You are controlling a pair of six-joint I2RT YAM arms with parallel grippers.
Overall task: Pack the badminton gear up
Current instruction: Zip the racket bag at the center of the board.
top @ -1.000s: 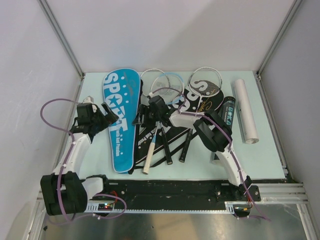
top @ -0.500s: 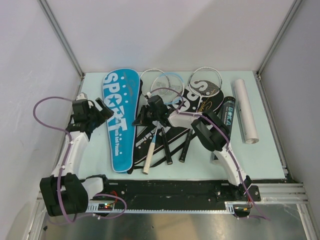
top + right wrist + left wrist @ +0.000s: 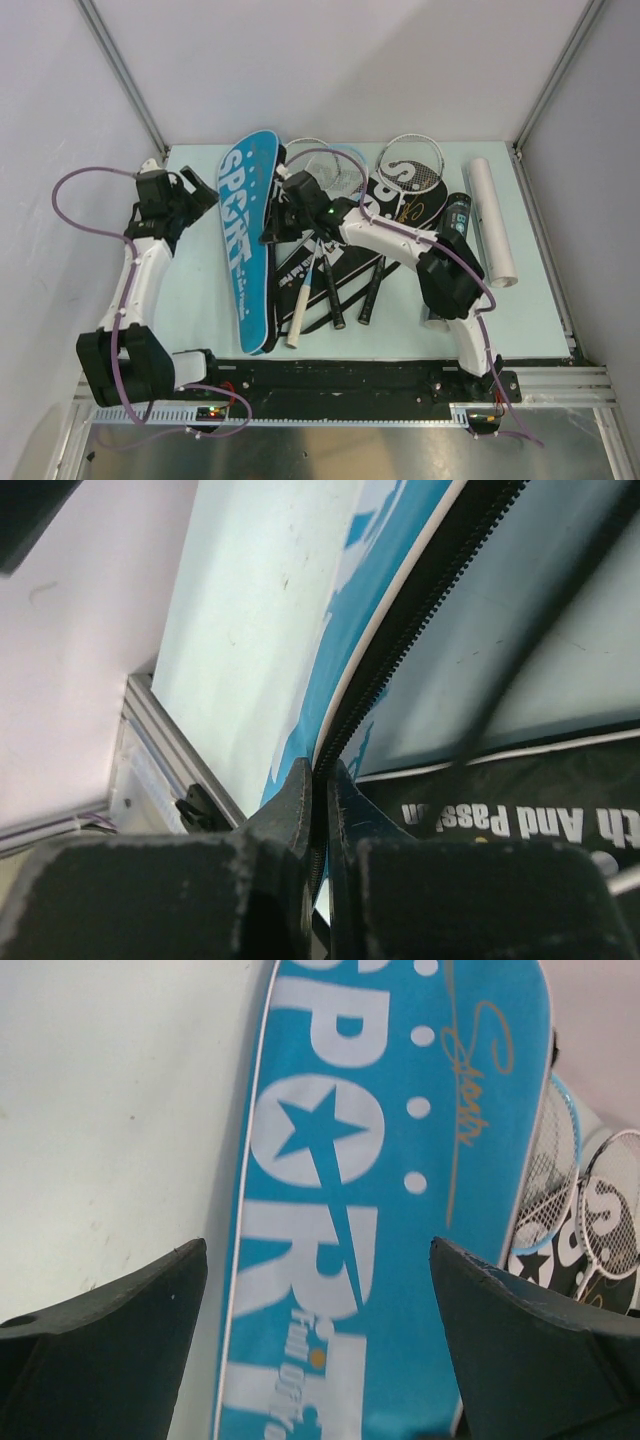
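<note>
The blue "SPORT" racket bag is tilted up on its long edge at the table's left. My right gripper is shut on the bag's black zipper edge, the fingertips pinching it. My left gripper hangs open just left of the bag, the blue cover showing between its spread fingers. Three rackets rest at the back on a black bag. Their handles point toward me. A black tube and a white tube lie at the right.
Grey walls and metal posts close in the table's left, back and right. A black rail runs along the near edge. The black bag's printed panel lies right beside my right fingers.
My right gripper has shut on the blue bag's zipper edge and raised it, tipping the bag up and leftward. My left arm has drawn back toward the left wall.
</note>
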